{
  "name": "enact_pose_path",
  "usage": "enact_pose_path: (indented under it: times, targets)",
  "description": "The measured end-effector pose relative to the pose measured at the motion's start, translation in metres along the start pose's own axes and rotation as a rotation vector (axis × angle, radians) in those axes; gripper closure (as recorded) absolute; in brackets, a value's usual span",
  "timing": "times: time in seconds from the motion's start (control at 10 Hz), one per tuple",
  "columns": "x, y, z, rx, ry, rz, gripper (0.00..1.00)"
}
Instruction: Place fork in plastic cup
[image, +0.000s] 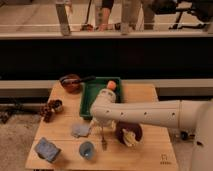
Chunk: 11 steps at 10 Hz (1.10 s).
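The white arm reaches in from the right across the wooden surface and bends down just in front of the green tray. The gripper sits at its lower end, low over the middle of the surface. It lies between the grey-blue cloth on its left in the view and the dark red bowl on its right. How far the gripper is open cannot be told, nor whether it has hold of anything. The fork shows as a thin dark line directly below the gripper. Its long axis runs almost straight up and down in the view, with the far end meeting the gripper and the near end pointing toward the front edge of the surface. That near end looks slightly thicker. Whether the fork hangs from the gripper or lies flat cannot be told. The plastic cup stands upright just beside the fork's near end, to its left and a little nearer the front edge, and the two are apart. A blue block sits at the front left corner. A brown bowl with a black-handled utensil stands at the back, left of the tray, and an orange object lies in the tray.
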Motion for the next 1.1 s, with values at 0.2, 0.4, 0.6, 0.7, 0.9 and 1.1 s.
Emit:
enact_pose_path:
  times: [0.2,0.4,0.6,0.7,0.9,1.1]
  targets:
    - [-0.001,-0.005,-0.002,-0.027,0.026,-0.011,0.20]
    - [0.001,-0.007,-0.013,-0.021,0.038,-0.005,0.20]
    - [0.002,-0.013,-0.018,-0.013,0.021,-0.005,0.20]
    - [0.002,-0.015,-0.019,-0.010,0.012,-0.007,0.20]
    - [0.001,-0.016,-0.014,-0.020,-0.009,-0.020,0.20]
    - [0.001,-0.016,-0.005,-0.028,-0.035,-0.038,0.20]
